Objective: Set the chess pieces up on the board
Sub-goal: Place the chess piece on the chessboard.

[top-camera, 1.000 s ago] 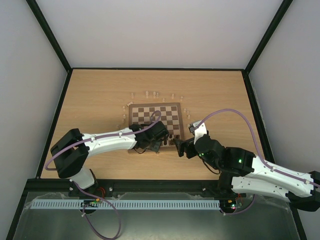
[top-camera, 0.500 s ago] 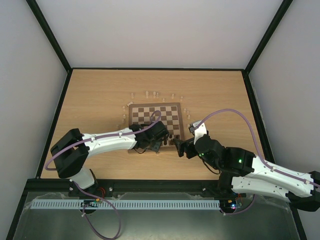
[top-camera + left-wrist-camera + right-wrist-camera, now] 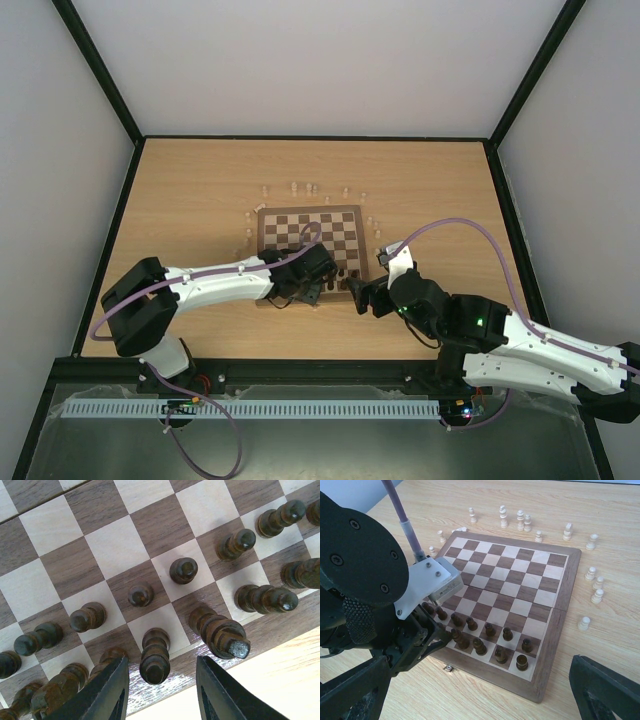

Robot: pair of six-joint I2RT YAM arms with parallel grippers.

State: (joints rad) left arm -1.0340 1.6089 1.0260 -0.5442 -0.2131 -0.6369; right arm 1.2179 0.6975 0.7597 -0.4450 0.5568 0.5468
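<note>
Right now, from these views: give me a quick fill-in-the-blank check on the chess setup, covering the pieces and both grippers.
1. Every piece standing on the board is ___ in colour.
2. The pale pieces sit off the board, on the ___.
3. The left gripper is ___, lined up over a dark piece in the board's nearest row.
4. The right gripper holds ___.

Missing words: dark; table; open; nothing.
</note>
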